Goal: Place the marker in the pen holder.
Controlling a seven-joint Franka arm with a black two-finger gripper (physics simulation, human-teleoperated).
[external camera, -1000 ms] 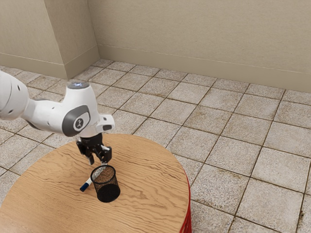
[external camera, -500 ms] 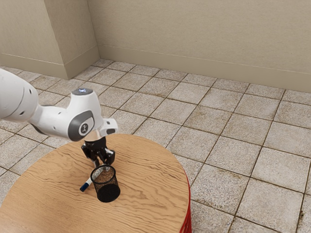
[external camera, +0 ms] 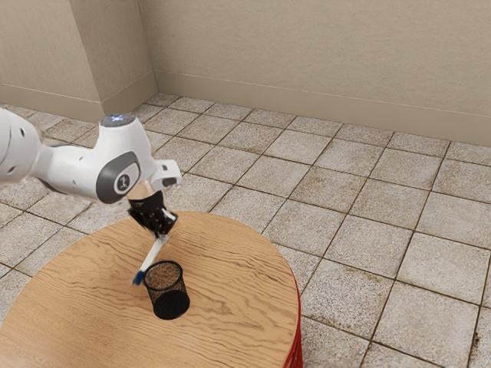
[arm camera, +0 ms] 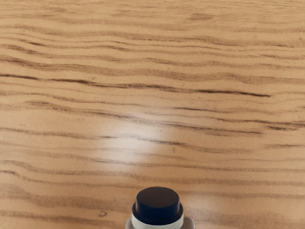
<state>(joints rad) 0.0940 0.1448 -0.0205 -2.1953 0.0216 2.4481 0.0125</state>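
a plain beige wall (external camera: 322,46) runs across the back of the room, with a jutting section (external camera: 46,57) at the exterior view's left. a baseboard (external camera: 307,108) in a similar beige follows its foot. the floor (external camera: 383,257) is laid with square, speckled, grey-beige tiles, their joints dark and stained brown in places. in front is a round table (external camera: 238,307) with a tan wood top, wavy dark grain and a red side (external camera: 298,349). soft light leaves a pale glare (arm camera: 131,138) on the wood.
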